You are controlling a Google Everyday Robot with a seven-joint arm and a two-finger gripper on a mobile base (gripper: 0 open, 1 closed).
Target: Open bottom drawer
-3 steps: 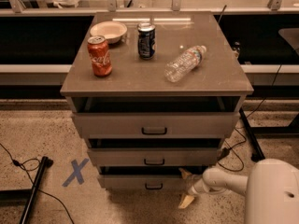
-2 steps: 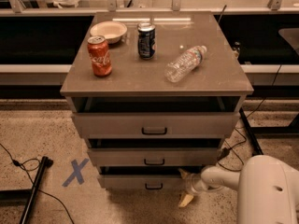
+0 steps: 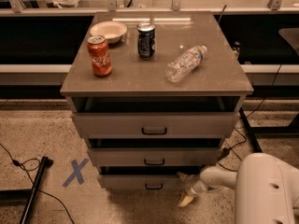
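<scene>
Camera view gives us the bottom drawer [image 3: 131, 182] as the lowest of three in a grey cabinet [image 3: 219, 80]. From this angle its flat grey front looks the narrowest of the three. A small black handle [image 3: 153, 186] sits at its centre, and a dark gap runs along its upper edge. Its face is smooth and matte, with square edges.

Above it we see the middle drawer [image 3: 187, 157] and the top drawer [image 3: 196, 124]. Both have the same plain grey front and the same black centre handle, and each has a dark gap above it.

The gripper [image 3: 183, 188] is at the cabinet's lower right corner, level with the bottom drawer's right end. We read it as spread apart with nothing between the tips. One tip lies close to the drawer's upper right edge, and the pale yellowish one hangs lower, over the floor. The white arm [image 3: 261, 190] comes in from the right of the cabinet. It has a smooth, rounded shell that narrows toward the wrist.

On the cabinet's flat, slightly glossy top a red can [image 3: 99, 56] and a dark can [image 3: 146, 41] stand upright. A shallow pale bowl [image 3: 108, 31] sits behind them at the back left. A clear plastic bottle [image 3: 185, 63] lies on its side to the right of the cans.

Left of the cabinet, a blue tape cross [image 3: 75, 172] marks the speckled floor [image 3: 42, 129].
</scene>
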